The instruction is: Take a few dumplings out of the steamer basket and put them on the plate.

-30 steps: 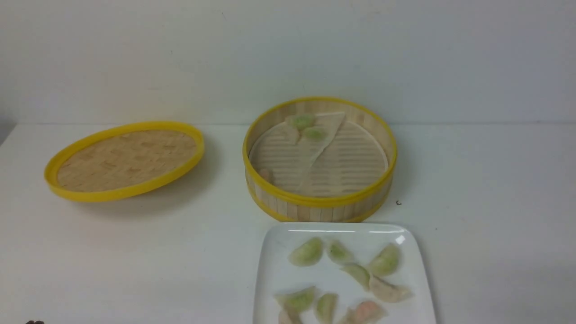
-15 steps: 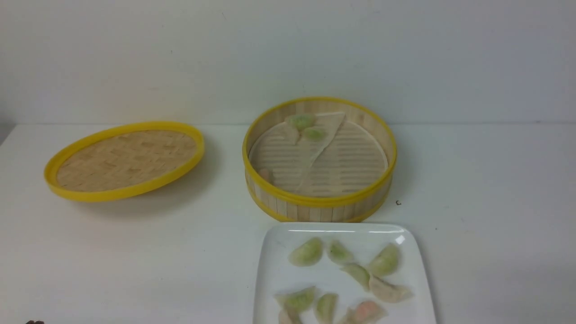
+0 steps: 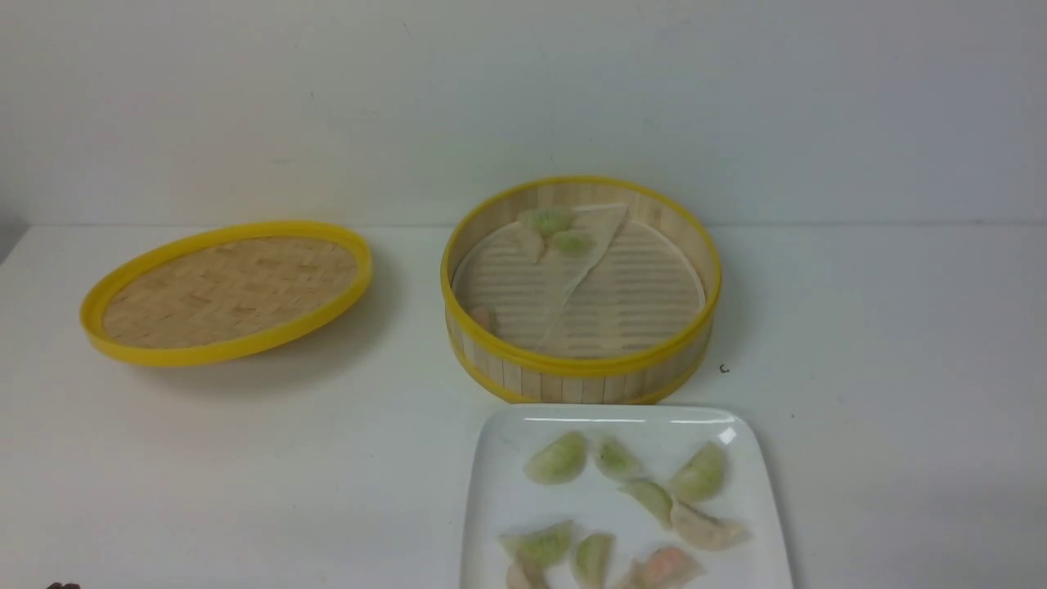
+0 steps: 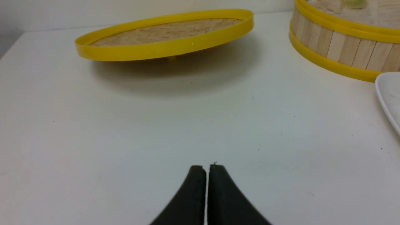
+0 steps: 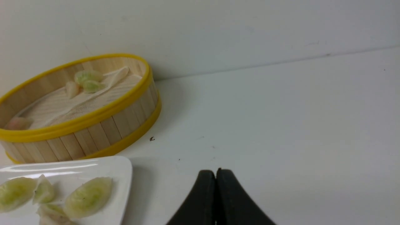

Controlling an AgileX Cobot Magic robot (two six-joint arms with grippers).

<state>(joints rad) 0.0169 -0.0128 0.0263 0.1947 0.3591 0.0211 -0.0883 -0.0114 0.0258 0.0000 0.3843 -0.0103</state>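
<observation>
With its dark fingers pressed together, the right gripper [image 5: 215, 170] points at bare table beside the glossy white square plate [image 5: 128, 184]; the pale-green crescent dumplings [image 5: 90, 87] in the yellow-rimmed bamboo steamer basket [image 5: 125, 125] lie forward and to its left.

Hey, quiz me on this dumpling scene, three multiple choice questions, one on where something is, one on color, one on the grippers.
1. Where is the woven lid?
A) on the plate
B) left of the basket
C) inside the basket

2. What color are the basket's rims?
A) yellow
B) blue
C) red

3. How are both grippers?
A) wide open
B) holding dumplings
C) shut, empty

1 B: the lid lies left of the steamer basket.
2 A: its rims show yellow.
3 C: the left gripper and right gripper have tips together, nothing between.
</observation>
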